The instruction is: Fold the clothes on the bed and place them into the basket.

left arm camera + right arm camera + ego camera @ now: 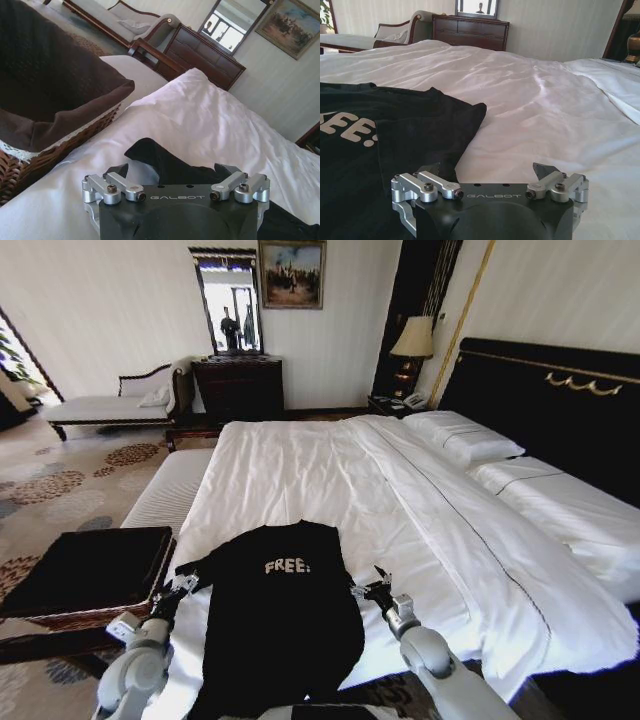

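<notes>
Looking from the head camera, you have the basket (90,570) at far left, off the bed's left edge, its black lining on top and brown wicker showing below. Beside it, your left gripper (188,582) sits at the T-shirt's left sleeve; in the left wrist view its fingers (118,170) stand wide apart with the black sleeve (155,160) lying between them, not pinched. In the middle, the T-shirt (280,620) lies flat on the bed (300,470) near the foot edge, chest up, "FREE!" lettering readable, its hem running off toward you. On the other side, your right gripper (372,586) rests at the shirt's right sleeve. The right wrist view shows its fingers (542,171) spread wide, one over the sleeve's edge and the other over white duvet, gripping nothing. Farther right, the folded-back duvet runs to the pillows (462,435) and black headboard (560,400).
</notes>
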Motion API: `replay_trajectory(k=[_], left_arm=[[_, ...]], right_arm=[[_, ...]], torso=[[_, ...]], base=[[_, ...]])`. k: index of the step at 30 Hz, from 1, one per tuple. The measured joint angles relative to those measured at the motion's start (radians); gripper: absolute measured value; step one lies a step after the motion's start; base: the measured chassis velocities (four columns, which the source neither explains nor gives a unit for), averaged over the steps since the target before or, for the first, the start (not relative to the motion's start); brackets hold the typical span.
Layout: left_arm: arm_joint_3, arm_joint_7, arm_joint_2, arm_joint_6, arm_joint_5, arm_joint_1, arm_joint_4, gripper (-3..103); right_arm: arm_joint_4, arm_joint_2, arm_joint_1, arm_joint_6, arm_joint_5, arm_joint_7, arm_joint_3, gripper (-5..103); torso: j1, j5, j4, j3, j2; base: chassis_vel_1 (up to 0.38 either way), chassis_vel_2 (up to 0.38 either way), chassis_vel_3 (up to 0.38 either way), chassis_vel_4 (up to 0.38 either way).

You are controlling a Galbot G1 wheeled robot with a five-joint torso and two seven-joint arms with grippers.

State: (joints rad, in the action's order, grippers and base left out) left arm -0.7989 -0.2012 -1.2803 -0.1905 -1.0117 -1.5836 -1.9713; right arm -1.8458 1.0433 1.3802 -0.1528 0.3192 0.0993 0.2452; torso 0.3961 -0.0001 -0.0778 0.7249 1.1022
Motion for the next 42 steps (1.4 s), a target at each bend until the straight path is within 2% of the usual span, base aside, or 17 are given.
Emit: replay_trajectory(k=[7,11,15,21,25,27,29,33,35,38,40,42], left_arm=[[-0.017,-0.011,-0.003,-0.005,-0.091,0.021,0.017,93],[-0.022,-0.018,-0.005,-0.014,-0.154,0.048,0.031,86],[-0.019,-0.026,-0.005,-0.018,-0.167,0.075,0.048,85],[-0.018,-0.035,-0.003,-0.019,-0.141,0.098,0.078,87],[-0.017,-0.040,0.000,-0.020,-0.143,0.114,0.091,84],[-0.014,-0.046,-0.001,-0.024,-0.145,0.126,0.103,73],[-0.012,-0.048,-0.001,-0.025,-0.144,0.132,0.110,73],[-0.008,-0.053,-0.003,-0.027,-0.144,0.149,0.135,51],[-0.008,-0.054,-0.004,-0.027,-0.144,0.151,0.138,51],[-0.009,-0.055,-0.008,-0.026,-0.135,0.159,0.152,35],[-0.010,-0.055,-0.011,-0.026,-0.132,0.160,0.154,35],[-0.010,-0.055,-0.020,-0.024,-0.126,0.163,0.158,24]], right_arm=[[-0.007,-0.001,0.002,-0.007,0.000,0.000,-0.002,100],[-0.013,-0.008,0.001,-0.014,0.004,0.000,-0.003,100],[-0.020,-0.015,0.002,-0.017,0.011,0.000,-0.002,100],[-0.025,-0.024,0.001,-0.019,0.025,0.000,0.001,100],[-0.029,-0.024,0.000,-0.022,0.032,0.001,0.001,100],[-0.036,-0.023,0.000,-0.030,0.059,0.007,0.001,100],[-0.039,-0.023,0.000,-0.034,0.070,0.010,0.001,100],[-0.044,-0.027,0.002,-0.038,0.079,0.013,0.003,100],[-0.044,-0.027,0.004,-0.038,0.078,0.013,0.004,100],[-0.049,-0.026,0.012,-0.051,0.087,0.011,0.010,100],[-0.049,-0.025,0.014,-0.053,0.087,0.008,0.011,100],[-0.048,-0.023,0.016,-0.055,0.086,0.003,0.015,100]], torso=[[0.000,0.0001,0.0000,0.000,0.000],[0.000,0.0000,0.0000,0.000,0.000],[0.000,0.0001,-0.0001,0.000,0.000],[0.000,0.0000,0.0000,0.000,0.000],[0.000,0.0001,0.0000,0.000,0.000],[0.000,0.0001,0.0000,0.000,0.000],[0.000,0.0001,0.0000,0.000,0.000],[0.000,0.0000,0.0000,0.000,0.000],[0.000,0.0000,0.0000,0.000,0.000],[0.000,0.0000,0.0000,0.000,0.000],[0.000,0.0000,0.0000,0.000,0.000],[0.000,0.0000,-0.0001,0.000,0.000]], base=[[0.000,0.000,0.000,0.000],[0.000,0.000,0.000,0.000],[0.000,0.000,0.000,0.000],[0.000,0.000,0.000,0.000],[0.000,0.000,0.000,0.000],[0.000,0.000,0.000,0.000],[0.000,0.000,0.000,0.000],[0.000,0.000,0.000,0.000],[0.000,0.000,0.000,0.000],[0.000,0.000,0.000,0.000],[0.000,0.000,0.000,0.000],[0.000,0.000,0.000,0.000]])
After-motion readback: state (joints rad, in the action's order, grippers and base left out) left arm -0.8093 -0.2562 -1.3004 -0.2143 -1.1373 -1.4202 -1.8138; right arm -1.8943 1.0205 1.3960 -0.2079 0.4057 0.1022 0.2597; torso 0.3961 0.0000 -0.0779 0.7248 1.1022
